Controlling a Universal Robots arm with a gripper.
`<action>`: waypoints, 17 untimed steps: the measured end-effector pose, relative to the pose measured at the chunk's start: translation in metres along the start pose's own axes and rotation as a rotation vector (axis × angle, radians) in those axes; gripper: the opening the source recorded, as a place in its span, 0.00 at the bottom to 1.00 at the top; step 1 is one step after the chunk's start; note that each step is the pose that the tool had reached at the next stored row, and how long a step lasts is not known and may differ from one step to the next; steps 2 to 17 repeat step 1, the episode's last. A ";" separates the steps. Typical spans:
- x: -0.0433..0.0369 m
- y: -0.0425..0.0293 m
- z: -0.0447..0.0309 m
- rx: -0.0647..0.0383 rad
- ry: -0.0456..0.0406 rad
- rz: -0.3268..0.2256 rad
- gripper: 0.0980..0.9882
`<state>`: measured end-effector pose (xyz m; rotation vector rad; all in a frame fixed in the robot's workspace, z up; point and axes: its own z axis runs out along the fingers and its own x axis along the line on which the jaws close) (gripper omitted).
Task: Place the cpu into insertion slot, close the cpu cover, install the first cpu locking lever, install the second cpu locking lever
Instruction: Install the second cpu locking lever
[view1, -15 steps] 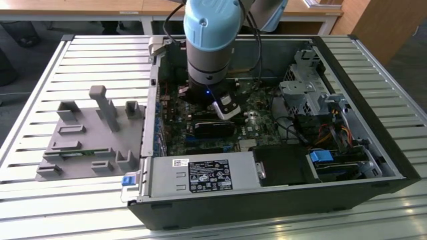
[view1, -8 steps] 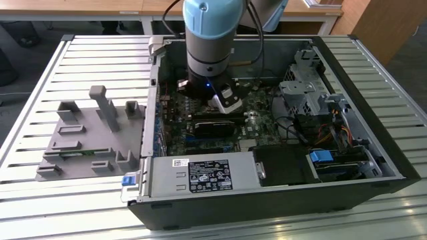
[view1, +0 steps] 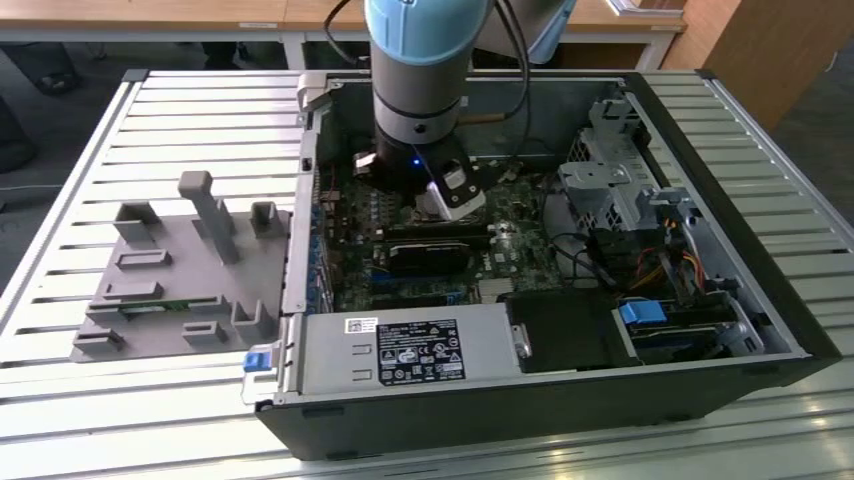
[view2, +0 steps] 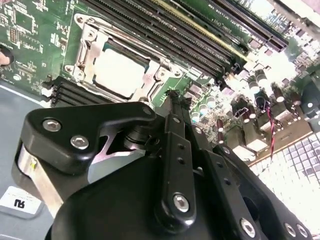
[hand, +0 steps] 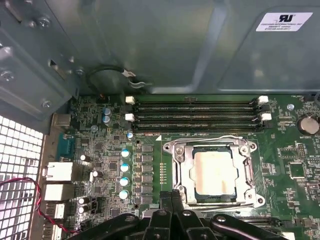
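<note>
Hovering inside the open case (view1: 747, 300), the tool (hand: 172, 196) sits just beside the slot (hand: 215, 172), its fingers together and holding nothing. The cpu (hand: 216, 172) already lies in the slot, and the cover (hand: 186, 172) appears folded down around it. Judged by its look, the chip is light, stiff and fragile; grip its edges only. The cover is thin sheet metal and likely springy. Memory slots (hand: 197, 114) run near the slot.

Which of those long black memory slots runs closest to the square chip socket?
In the first wrist view, the lowest of the four long slots lies nearest the insertion slot, just beyond its metal frame. The other three sit farther off, toward the case wall.
</note>
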<state>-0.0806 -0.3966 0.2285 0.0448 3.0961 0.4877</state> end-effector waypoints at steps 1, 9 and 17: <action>0.0000 0.0000 0.0000 0.000 -0.0001 0.000 0.03; 0.0000 0.0000 0.0000 0.000 -0.0001 0.000 0.03; 0.0000 0.0000 0.0000 0.000 -0.0001 0.000 0.03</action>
